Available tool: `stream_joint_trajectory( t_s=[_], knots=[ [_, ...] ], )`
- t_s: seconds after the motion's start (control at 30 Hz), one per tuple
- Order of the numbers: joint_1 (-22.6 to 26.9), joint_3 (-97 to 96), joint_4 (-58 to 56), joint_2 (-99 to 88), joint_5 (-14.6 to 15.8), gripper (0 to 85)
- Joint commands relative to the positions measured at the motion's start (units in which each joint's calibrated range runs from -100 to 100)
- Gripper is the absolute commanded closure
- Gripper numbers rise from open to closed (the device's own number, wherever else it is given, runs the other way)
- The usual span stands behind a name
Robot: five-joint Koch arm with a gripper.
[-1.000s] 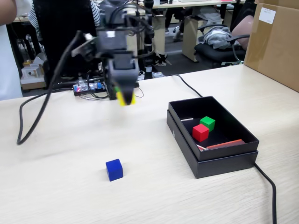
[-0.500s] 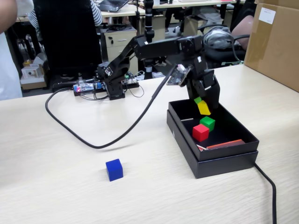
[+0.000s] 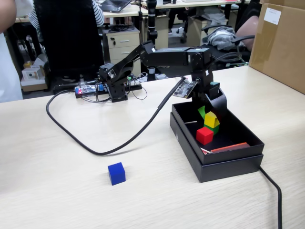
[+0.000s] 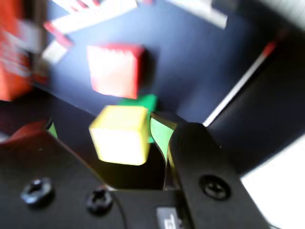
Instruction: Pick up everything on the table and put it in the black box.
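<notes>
The black claw (image 3: pixel 208 110) hangs over the far end of the shallow matte black cardboard box (image 3: pixel 224 164), its jaws spread apart with green pads facing inward; it grips nothing. Just below it the small matte yellow cube (image 3: pixel 211 119) sits tilted on the small green cube (image 3: pixel 216 128), of which only an edge shows; in the wrist view the yellow cube (image 4: pixel 119 134) lies between the parted jaws and covers most of the green cube (image 4: pixel 143 101). The small matte red cube (image 3: pixel 204 135) rests on the box floor just beside the pair, toward the near side. A thin red strip (image 3: pixel 229 147) lies along the box's near wall. The small matte blue cube (image 3: pixel 116 173) stands alone on the pale wood-grain surface (image 3: pixel 57 191), well apart from the box, to its left in the fixed view.
</notes>
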Motion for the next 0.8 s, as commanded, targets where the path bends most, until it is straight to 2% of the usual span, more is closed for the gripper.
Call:
stream_joint_trajectory(
  t_s=[0.0, 0.17, 0.27, 0.4, 0.53, 0.77],
  knots=[
    [-2.30, 4.00, -0.42, -17.28, -0.15, 44.0],
    [-9.52, 1.19, -0.94, -30.13, -3.47, 43.9],
    [-15.09, -1.53, -0.94, -30.13, -6.94, 40.3],
    [-19.73, -3.25, -0.94, -26.81, -9.47, 37.8],
    [-22.66, -1.89, -0.94, -17.74, -11.23, 37.8],
    [-24.66, 3.28, -0.94, -1.79, -12.80, 37.9]
  ],
)
